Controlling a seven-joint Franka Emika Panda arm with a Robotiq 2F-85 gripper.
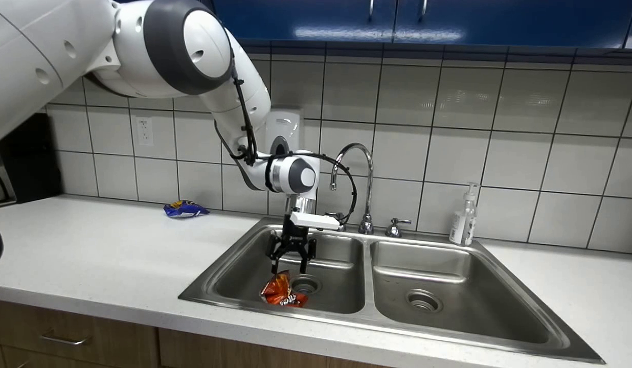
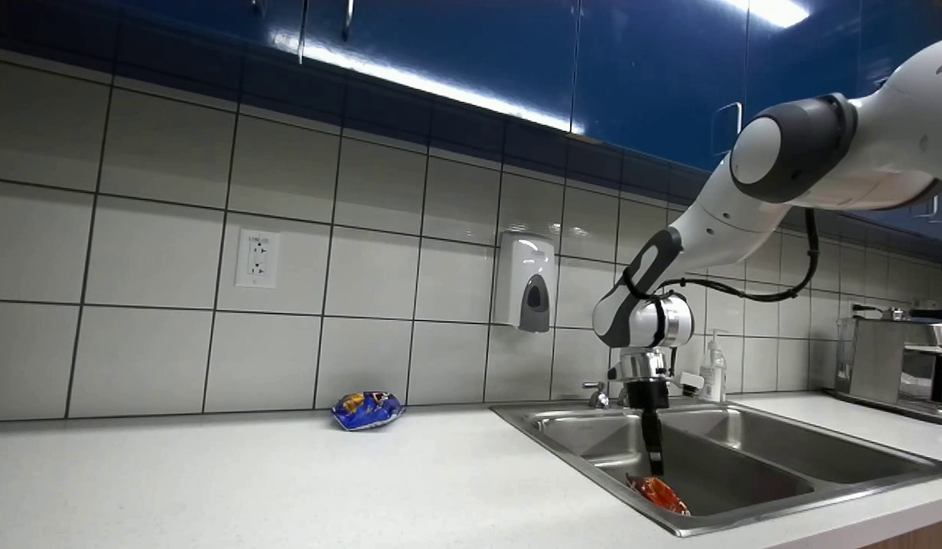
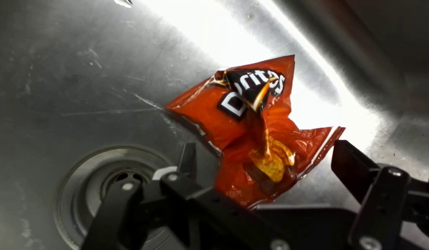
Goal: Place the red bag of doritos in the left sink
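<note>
Red bag of doritos (image 3: 256, 132): lies in the left sink (image 1: 339, 289), crumpled, printed side facing up. Seems to rest on the basin floor, just beside the drain (image 1: 306, 284) and not over it. Whether any edge leans on the basin wall, cannot tell.

Gripper (image 1: 289, 267): points down into the same basin, just above the bag. Fingers (image 3: 351, 170) stand spread, grasp released, nothing pinched between them. In the wrist view they flank the bag's lower part; one tip looks very close to a corner of the foil, contact unclear.

Progress, my reading: the placing looks done. Bag is in the named basin and let go; the sentence asks for no more. Left over, likely only the withdrawal: lift the arm (image 1: 198, 56) straight up, watching that no finger snags the foil and drags the bag along.

Further out: divider (image 1: 368, 271), then the right basin (image 1: 484, 306). Faucet (image 1: 369, 191) stands behind the basins, near the arm's path; soap bottle (image 1: 463, 222) at the back, behind the right basin. Blue snack bag (image 2: 368, 412) on the counter (image 2: 212, 480) by the tiled wall, well apart from the sink; not named in the task.
</note>
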